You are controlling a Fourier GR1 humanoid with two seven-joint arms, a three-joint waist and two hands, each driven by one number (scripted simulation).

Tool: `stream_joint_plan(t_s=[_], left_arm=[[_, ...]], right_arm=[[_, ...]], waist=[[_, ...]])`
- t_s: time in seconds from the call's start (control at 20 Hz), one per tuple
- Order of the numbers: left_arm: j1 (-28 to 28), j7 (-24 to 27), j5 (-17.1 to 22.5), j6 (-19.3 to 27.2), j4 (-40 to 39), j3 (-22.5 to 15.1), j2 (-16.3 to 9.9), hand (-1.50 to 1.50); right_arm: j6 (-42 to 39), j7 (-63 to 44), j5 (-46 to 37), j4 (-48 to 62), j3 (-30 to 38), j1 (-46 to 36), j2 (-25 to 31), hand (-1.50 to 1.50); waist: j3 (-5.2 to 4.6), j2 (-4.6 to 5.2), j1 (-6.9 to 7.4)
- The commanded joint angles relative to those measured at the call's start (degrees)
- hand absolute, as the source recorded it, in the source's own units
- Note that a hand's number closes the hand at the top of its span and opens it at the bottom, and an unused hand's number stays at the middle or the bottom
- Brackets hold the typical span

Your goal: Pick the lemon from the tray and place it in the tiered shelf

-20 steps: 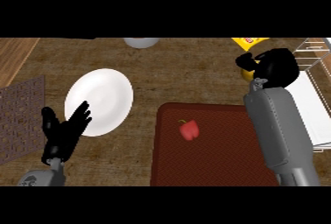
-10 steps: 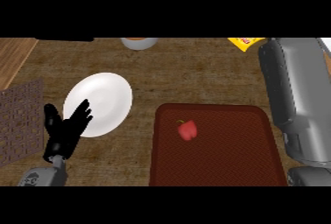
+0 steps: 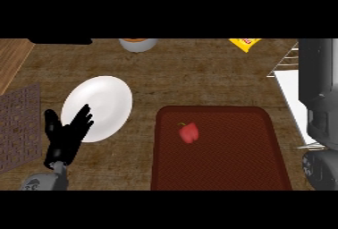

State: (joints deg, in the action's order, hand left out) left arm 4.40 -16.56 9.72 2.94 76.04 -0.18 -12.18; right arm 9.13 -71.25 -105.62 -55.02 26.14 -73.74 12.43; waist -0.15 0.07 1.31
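A dark red tray (image 3: 264, 134) lies on the counter at the lower middle. The only thing on it is a small red fruit with a green stem (image 3: 189, 133), near its left side. I see no lemon anywhere. The tiered shelf (image 3: 285, 67) shows as white wire at the right edge, mostly hidden behind my right forearm (image 3: 320, 89). That forearm runs up the right edge and its hand is out of view. My left hand (image 3: 66, 134) rests open at the lower left, fingers up, over the lower edge of a white plate.
The white plate (image 3: 99, 105) lies left of the tray. A woven mat (image 3: 16, 129) lies at the far left. At the back edge stand a grey bowl (image 3: 137, 44) and a yellow packet (image 3: 246, 43).
My right forearm has swung to the right edge, and its hand, seen earlier by the shelf and yellow packet, has gone out of view. The left hand has stayed put.
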Motion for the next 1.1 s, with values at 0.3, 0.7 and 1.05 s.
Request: stream_joint_plan(t_s=[0.3,0.7,1.05], left_arm=[[-1.82,0.43,0.91,-1.44,0.49,0.98,-0.48,0.00],[-2.58,-0.70,1.92,-3.03,2.02,2.89,-2.77,0.00],[-1.63,1.07,0.88,-2.31,-0.58,3.31,-1.47,0.00]], right_arm=[[-8.61,-5.78,-4.09,0.31,6.87,-6.74,5.71,1.50],[-11.04,0.68,-0.61,2.16,12.66,-4.36,8.41,1.50],[-12.27,4.86,1.48,-3.11,13.21,2.28,9.47,1.50]], waist=[[0.11,-0.19,-0.62],[0.14,-0.07,-0.60],[0.11,-0.21,-1.48]])
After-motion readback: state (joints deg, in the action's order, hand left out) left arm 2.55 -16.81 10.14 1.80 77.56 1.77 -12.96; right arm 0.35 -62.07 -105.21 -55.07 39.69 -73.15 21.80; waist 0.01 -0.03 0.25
